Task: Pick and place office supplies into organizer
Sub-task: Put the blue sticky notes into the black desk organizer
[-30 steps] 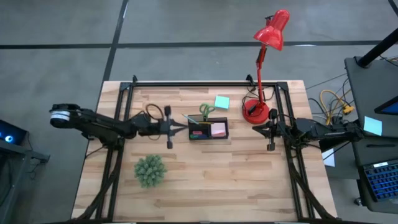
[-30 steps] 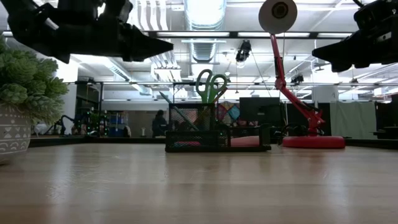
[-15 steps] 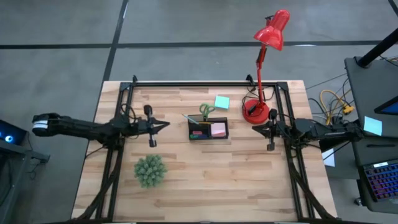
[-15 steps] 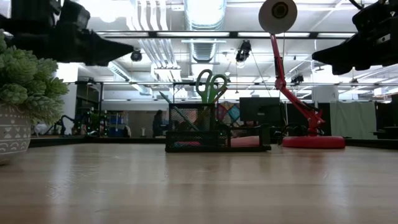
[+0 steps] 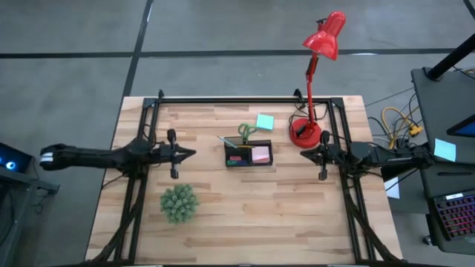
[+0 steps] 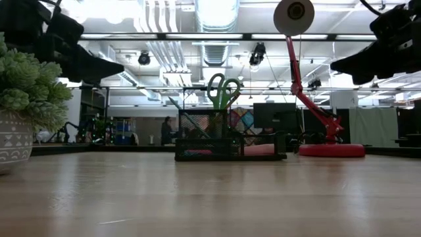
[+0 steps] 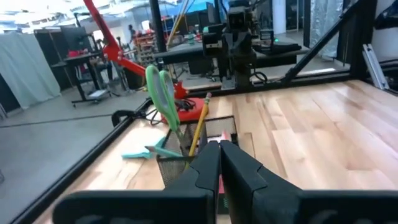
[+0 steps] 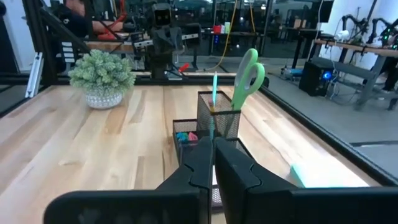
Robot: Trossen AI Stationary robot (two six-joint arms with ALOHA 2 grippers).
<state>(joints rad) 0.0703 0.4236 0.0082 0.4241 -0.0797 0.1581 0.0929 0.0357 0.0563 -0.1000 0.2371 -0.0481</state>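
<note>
Overhead, the wooden surface carries a green spiky plant ball at lower left of centre, a red desk lamp at upper right, and the black organizer in the middle. The green-handled scissors stand at the organizer's upper edge, a pink sticky-note pad lies in its right compartment, and a teal sticky-note pad lies loose on the boards just above and to the right of it. The left tool hovers left of the organizer, jaws pressed together and empty; the right tool hovers right of it, below the lamp's base, likewise closed on nothing.

From surface height, the potted plant fills the left edge, the organizer sits mid-frame with the scissors upright in its mesh cup, and the lamp stands to the right.

In the left wrist view, a yellow pencil leans in the cup beside the scissors.

In the right wrist view, a thin teal pen stands in the cup, and small coloured erasers lie in a low compartment.
</note>
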